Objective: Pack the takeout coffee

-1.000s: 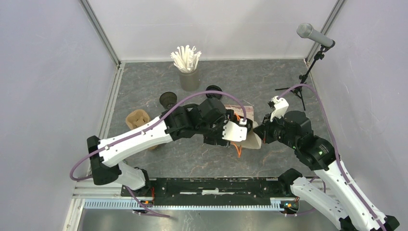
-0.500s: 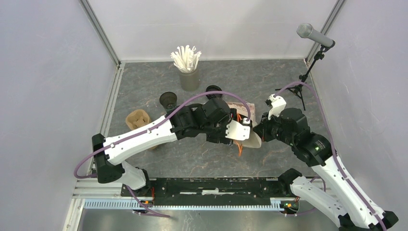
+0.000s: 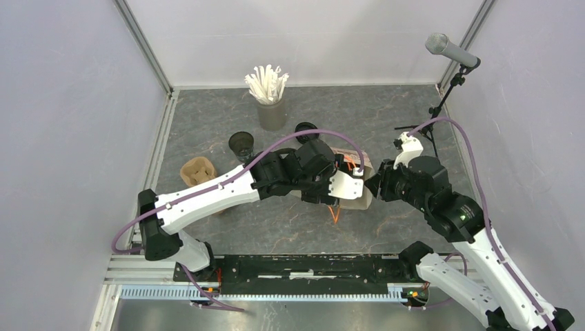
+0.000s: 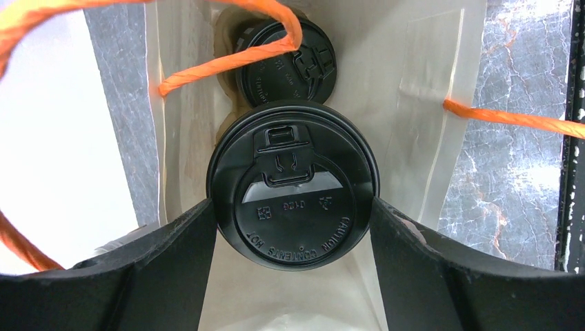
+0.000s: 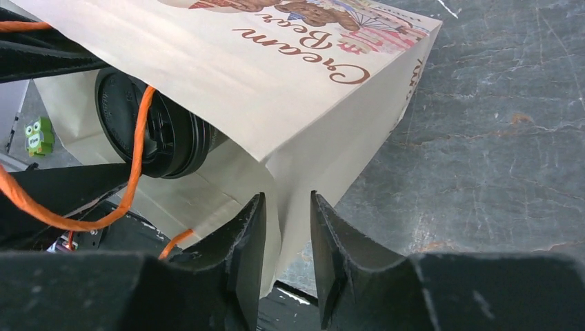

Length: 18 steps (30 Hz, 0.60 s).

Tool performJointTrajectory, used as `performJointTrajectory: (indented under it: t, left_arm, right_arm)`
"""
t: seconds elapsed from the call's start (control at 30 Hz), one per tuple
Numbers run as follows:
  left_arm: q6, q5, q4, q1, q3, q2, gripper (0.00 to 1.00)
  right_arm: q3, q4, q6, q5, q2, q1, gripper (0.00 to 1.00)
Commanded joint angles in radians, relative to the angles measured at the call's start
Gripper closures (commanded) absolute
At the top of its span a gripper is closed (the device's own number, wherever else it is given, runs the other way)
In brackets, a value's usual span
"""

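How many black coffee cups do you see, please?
4. In the paper bag: a nearer cup between the left gripper's fingers, and a deeper cup. On the table: an open cup left of the straw holder, and a fourth cup behind the left arm. Others may be hidden.

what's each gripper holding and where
Left gripper holds a lidded cup by its sides, inside the paper bag. Right gripper: jaws parted around the bag's edge.

Black lidded cup (image 4: 293, 200); cream paper bag (image 5: 227, 89), orange handles (image 4: 227, 63), brown lettering (image 5: 331, 69), perhaps a multicoloured print; grey marbled table (image 5: 497, 138).
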State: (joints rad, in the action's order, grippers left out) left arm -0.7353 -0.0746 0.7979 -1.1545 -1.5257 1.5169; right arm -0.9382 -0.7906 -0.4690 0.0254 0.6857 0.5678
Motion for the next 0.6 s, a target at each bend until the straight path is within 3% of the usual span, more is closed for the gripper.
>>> performJointTrajectory:
  t: [0.0,0.27,0.57]
  left_arm:
    - [-0.043,-0.001,-0.049,-0.006,-0.022,0.004,0.65]
    - [-0.040,0.014,-0.051,-0.008,-0.023,0.007,0.66]
    - [-0.046,0.008,-0.071,-0.010,-0.030,0.018,0.67]
  right_arm:
    - [0.000,-0.017,-0.091,0.041,-0.024,0.001,0.63]
    - [-0.008,-0.116,-0.143,0.063,0.013,0.001,0.63]
    - [0.009,-0.042,-0.175,0.039,0.015,0.002,0.62]
